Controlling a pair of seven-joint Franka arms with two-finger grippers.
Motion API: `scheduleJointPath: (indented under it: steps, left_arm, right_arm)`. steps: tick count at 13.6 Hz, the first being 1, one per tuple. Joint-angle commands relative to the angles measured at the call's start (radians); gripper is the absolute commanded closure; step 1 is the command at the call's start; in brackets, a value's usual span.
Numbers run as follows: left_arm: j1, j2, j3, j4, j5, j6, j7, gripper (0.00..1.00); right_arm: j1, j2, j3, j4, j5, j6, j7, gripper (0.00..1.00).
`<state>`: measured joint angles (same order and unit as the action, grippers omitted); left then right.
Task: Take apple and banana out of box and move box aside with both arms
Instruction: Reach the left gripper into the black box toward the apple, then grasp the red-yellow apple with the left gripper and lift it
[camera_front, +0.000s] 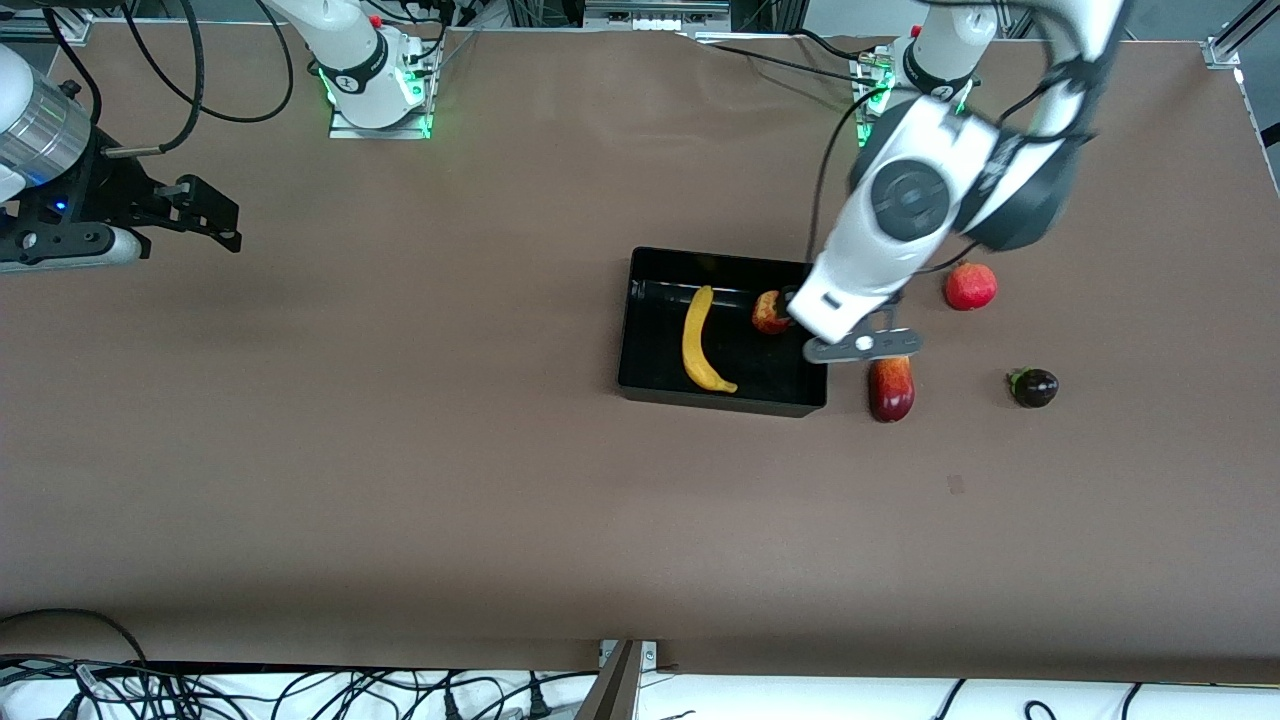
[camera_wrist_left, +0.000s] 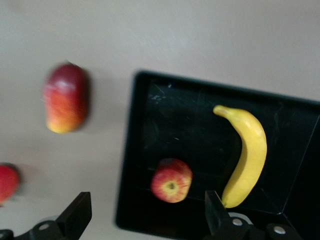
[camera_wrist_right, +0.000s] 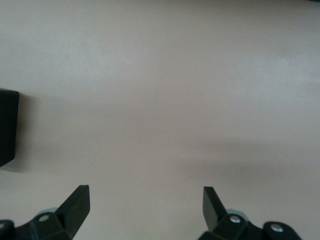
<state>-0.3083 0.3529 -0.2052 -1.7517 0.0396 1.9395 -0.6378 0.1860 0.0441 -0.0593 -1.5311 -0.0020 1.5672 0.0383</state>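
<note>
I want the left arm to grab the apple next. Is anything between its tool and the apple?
Nothing visible. The left tool hangs open over the box, with the apple lying uncovered on the floor below. The banana lies apart from it, toward the right arm's end.

- A broad flat tabletop under a matte brown covering (camera_front: 420, 470) fills nearly the whole front view, lit evenly, with only soft shadows.
- Along the edge where the bases stand, the covering ends at silver metal framing (camera_front: 655, 12), and a pale aluminium rail (camera_front: 1245, 60) runs down the corner at the left arm's end.
- Green lights (camera_front: 428, 105) glow on the metal mounting plates at that same edge.
- Along the edge nearest the front camera lies a white surface strewn with loose black cables (camera_front: 300, 695); a grey metal bracket (camera_front: 622, 680) juts up mid-edge, perhaps a camera mount.
</note>
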Motion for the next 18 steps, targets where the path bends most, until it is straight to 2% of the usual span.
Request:
scheduleJointPath:
  steps: [1, 5, 7, 10, 11, 12, 13, 15, 16, 18]
  left_arm:
    - [-0.015, 0.07, -0.025, -0.049, -0.001, 0.045, -0.086, 0.0]
    - [-0.017, 0.069, -0.056, -0.279, 0.003, 0.338, -0.131, 0.0]
    - [-0.026, 0.072, -0.057, -0.299, 0.086, 0.345, -0.134, 0.0]
    - [-0.028, 0.103, -0.057, -0.311, 0.095, 0.366, -0.135, 0.0]
    - [-0.028, 0.106, -0.057, -0.316, 0.095, 0.368, -0.137, 0.17]
    - [-0.028, 0.104, -0.06, -0.315, 0.095, 0.362, -0.137, 0.67]
    - [-0.025, 0.101, -0.06, -0.311, 0.095, 0.355, -0.123, 0.85]
    - [-0.021, 0.071, -0.062, -0.281, 0.095, 0.339, -0.137, 0.93]
    - [-0.015, 0.055, -0.063, -0.241, 0.095, 0.263, -0.125, 0.93]
    - [-0.014, 0.043, -0.062, -0.085, 0.095, 0.012, -0.096, 0.93]
  right_arm:
    - [-0.002, -0.001, 0.001, 0.006, 0.017, 0.001, 0.003, 0.0]
    - [-0.002, -0.001, 0.001, 0.006, 0.017, 0.002, 0.003, 0.0]
    - [-0.003, 0.0, 0.001, 0.006, 0.016, 0.004, 0.003, 0.0]
    - [-0.002, 0.0, 0.001, 0.006, 0.011, 0.031, 0.003, 0.0]
    - [-0.003, 0.002, -0.001, 0.006, 0.011, 0.04, 0.003, 0.0]
    - [-0.003, 0.003, 0.001, 0.006, 0.011, 0.053, -0.001, 0.0]
    - [-0.003, 0.003, 0.001, 0.006, 0.011, 0.051, -0.009, 0.0]
    - [-0.002, -0.001, 0.001, 0.002, 0.01, 0.037, -0.005, 0.0]
    - [-0.002, -0.003, 0.003, -0.001, 0.01, 0.031, 0.001, 0.0]
    - [0.0, -0.001, 0.003, -0.001, 0.011, 0.033, 0.002, 0.0]
